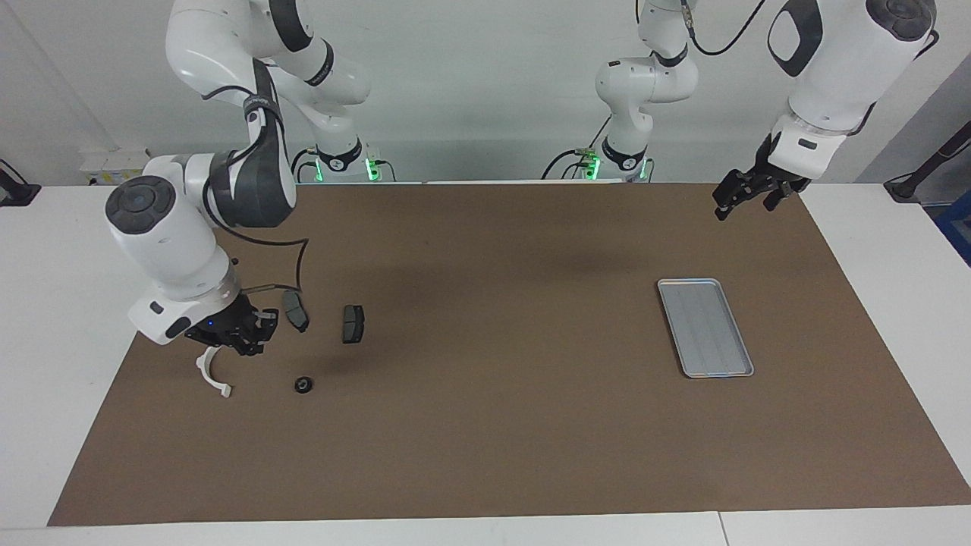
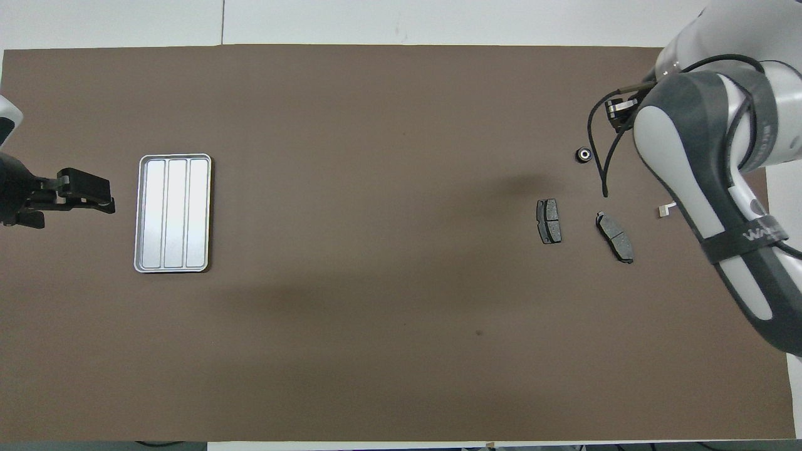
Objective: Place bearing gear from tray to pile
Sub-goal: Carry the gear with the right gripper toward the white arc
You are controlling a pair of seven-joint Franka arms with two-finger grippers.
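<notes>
— Where is the little gear (image 1: 304, 385) sitting?

— It is lying on the brown mat (image 1: 485, 425) in the pile, beside the white bracket (image 1: 212, 374) and farther from the robots than the two dark pads (image 1: 353, 324). The tray (image 1: 705, 327) is sitting well apart, toward the left arm's end.

— And the grippers?

— The right gripper (image 1: 244, 334) is hanging over the bracket, fingers slightly open, carrying nothing. The left gripper (image 1: 745, 194) is waiting in the air near the tray, fingers spread.

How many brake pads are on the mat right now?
2: one brake pad beside the right gripper, the other brake pad next to it, toward the tray. None seem hidden.
</notes>
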